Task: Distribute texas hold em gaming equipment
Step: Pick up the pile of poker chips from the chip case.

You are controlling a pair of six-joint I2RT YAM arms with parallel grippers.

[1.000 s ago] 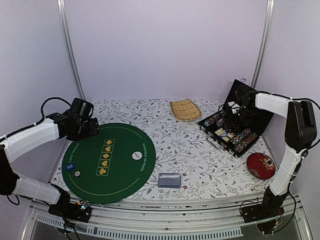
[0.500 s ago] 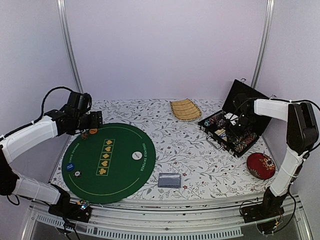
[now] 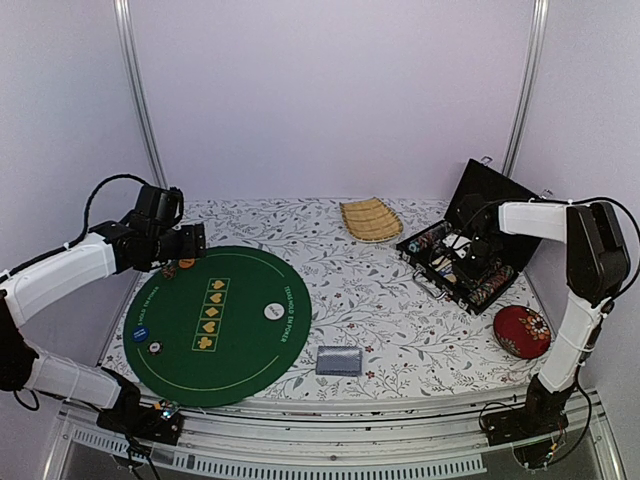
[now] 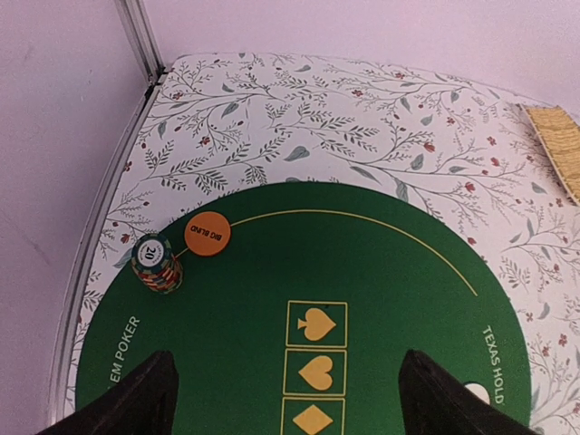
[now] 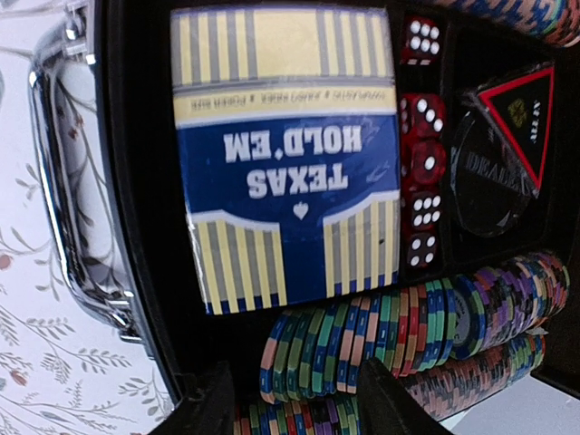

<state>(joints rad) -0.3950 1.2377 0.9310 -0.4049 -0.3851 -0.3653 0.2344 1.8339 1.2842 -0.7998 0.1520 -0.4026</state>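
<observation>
Green felt poker mat [image 3: 240, 345] covers the left part of the floral table [image 3: 400, 310]. The left end effector [image 4: 287, 362] hovers over the mat's far-left rim, its fingers spread wide and holding nothing. Ahead of it and to its left, a short stack of chips [image 4: 154, 264] topped by a "20" stands just beside an orange "BIG BLIND" token [image 4: 207, 234]. Nearer the arms, two blue tokens [image 3: 141, 333] and a white token [image 3: 273, 311] lie on the mat. A grey-blue deck of cards [image 3: 339, 360] rests on the table just off the mat's near-right edge. The right end effector [image 5: 294, 376] is down inside the open black case [image 3: 488, 188] with its fingers apart. A row of chips [image 5: 408, 317] lies between and just beyond its fingertips. The "TEXAS HOLD'EM" card box [image 5: 285, 172] and red dice [image 5: 421, 154] sit farther on.
</observation>
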